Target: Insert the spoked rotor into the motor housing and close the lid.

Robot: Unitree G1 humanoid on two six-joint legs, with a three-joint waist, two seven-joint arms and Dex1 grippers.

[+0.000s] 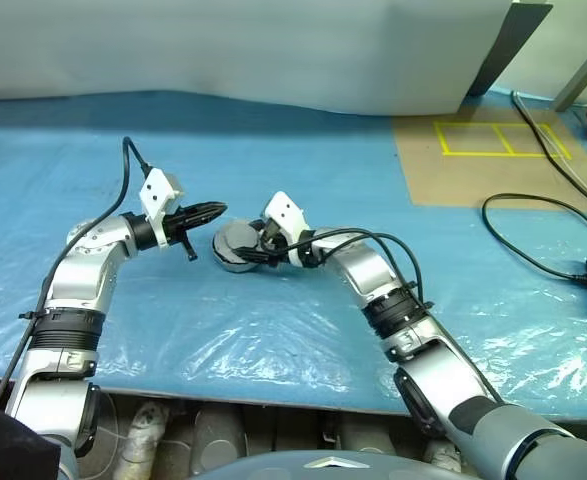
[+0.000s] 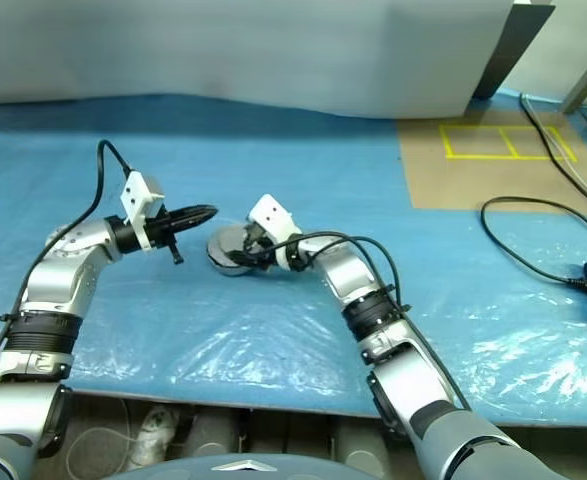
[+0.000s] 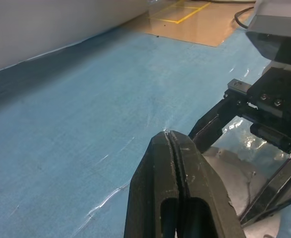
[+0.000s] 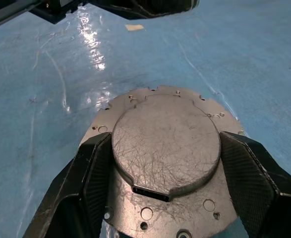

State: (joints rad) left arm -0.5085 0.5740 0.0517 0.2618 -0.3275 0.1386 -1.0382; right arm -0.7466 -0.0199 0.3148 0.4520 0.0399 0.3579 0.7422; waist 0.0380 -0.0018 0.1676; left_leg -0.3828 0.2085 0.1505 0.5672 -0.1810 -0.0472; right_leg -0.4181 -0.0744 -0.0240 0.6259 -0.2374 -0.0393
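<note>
Silver jointed arms, black cables, white wrist brackets, black jaws

Lab bench: plastic-covered blue sheet point(image 1: 273, 330), yellow tape squares point(image 1: 501, 138) (floor-style markings), cables point(image 1: 533, 230)

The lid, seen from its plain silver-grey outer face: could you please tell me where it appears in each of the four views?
Left eye view: lid centre, between the two grippers.
Right eye view: left of centre.
Left wrist view: pale metal behind the shut left gripper.
Right wrist view: middle, between the right gripper fingers.
Shared landmark: right gripper straddling it on the blue sheet.
</note>
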